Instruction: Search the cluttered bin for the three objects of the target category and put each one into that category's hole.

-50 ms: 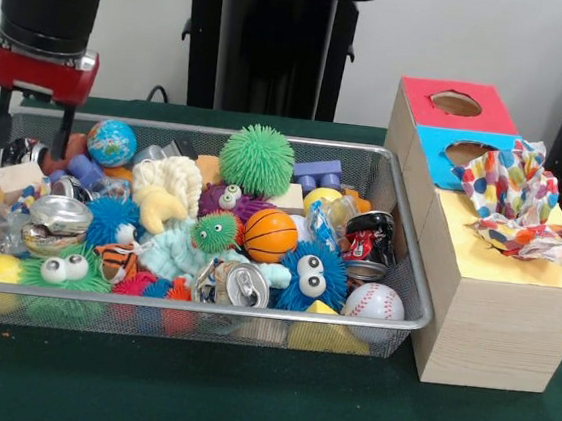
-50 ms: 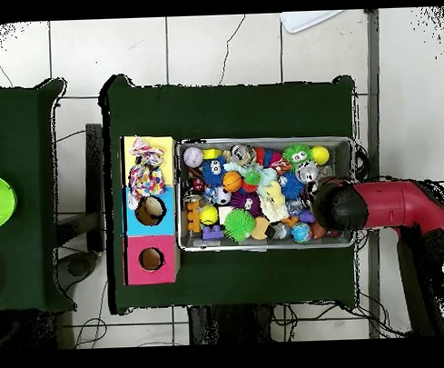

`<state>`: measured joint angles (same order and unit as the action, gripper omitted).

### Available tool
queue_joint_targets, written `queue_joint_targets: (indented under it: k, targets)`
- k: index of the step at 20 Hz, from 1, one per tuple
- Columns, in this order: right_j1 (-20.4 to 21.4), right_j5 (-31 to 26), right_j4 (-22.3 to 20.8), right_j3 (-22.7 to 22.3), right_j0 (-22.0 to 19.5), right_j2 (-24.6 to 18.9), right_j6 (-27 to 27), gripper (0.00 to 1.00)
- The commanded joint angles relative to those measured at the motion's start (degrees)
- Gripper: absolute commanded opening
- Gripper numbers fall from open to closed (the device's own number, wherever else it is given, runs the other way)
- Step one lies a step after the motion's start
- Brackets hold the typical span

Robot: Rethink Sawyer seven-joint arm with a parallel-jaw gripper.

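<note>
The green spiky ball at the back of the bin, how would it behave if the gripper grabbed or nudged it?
The green spiky ball looks soft and rubbery, so its thin spines would probably bend and squash under a grip. It seems light for its size. Being round and perched on other toys near the mesh bin's back wall, it may roll or shift if nudged, though the spines should slow it.

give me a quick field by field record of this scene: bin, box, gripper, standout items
bin: silver wire mesh bin on the green table cloth, heaped with toys, balls and crushed cans
box: wooden box beside the bin, with red, blue and yellow top sections; holes show in the red and blue
on box: crumpled polka-dot paper over the yellow section
gripper: red and black gripper at one end of the bin, fingers apart, holding nothing
standout items: green spiky ball, orange basketball, white baseball, blue globe ball
</note>
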<state>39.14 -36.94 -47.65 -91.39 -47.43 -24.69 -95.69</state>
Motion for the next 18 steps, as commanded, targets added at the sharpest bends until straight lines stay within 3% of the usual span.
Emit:
queue_joint_targets:
  k: [1, 10, 18]
  targets:
    - [-3.4, 3.9, -4.6, -5.6, 1.2, 0.5, 5.1, 1.0]
    - [-6.9, 5.8, -6.3, -4.0, 1.9, 1.8, 3.9, 1.0]
    - [-9.3, 5.5, -7.4, -1.7, 0.7, 1.0, 7.9, 1.0]
